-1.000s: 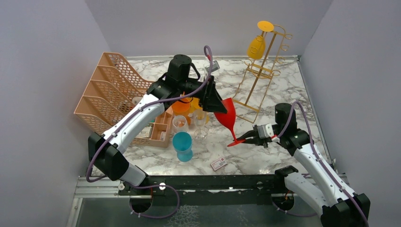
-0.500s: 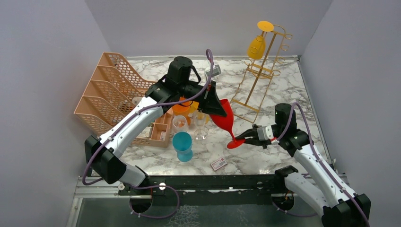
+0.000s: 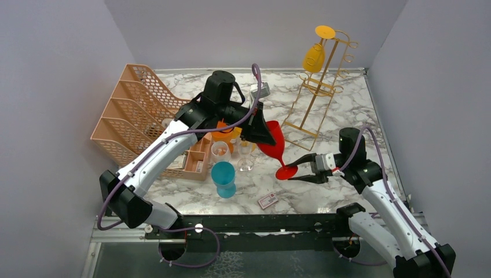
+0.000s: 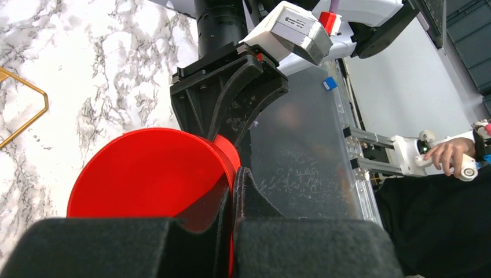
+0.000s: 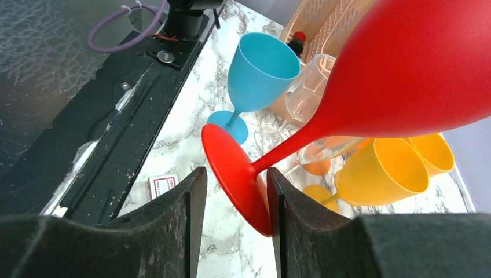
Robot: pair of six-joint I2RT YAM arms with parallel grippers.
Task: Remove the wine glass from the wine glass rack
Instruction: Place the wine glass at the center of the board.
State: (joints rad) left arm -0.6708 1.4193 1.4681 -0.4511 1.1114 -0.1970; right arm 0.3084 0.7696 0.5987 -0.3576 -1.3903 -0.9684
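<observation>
Left gripper is pinched tight on the rim of one red wine glass, held tilted over the marble, well clear of the single gold wine glass rack. Right gripper stands parted either side of its foot. One peach mesh organizer sits left. One yellow glass hangs upside down on the rack; three yellow-orange goblets, two clear glasses, one blue goblet and one small card are on the table.

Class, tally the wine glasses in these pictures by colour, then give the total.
red wine glass: 1
blue wine glass: 1
clear wine glasses: 2
yellow or orange wine glasses: 4
Total: 8
</observation>
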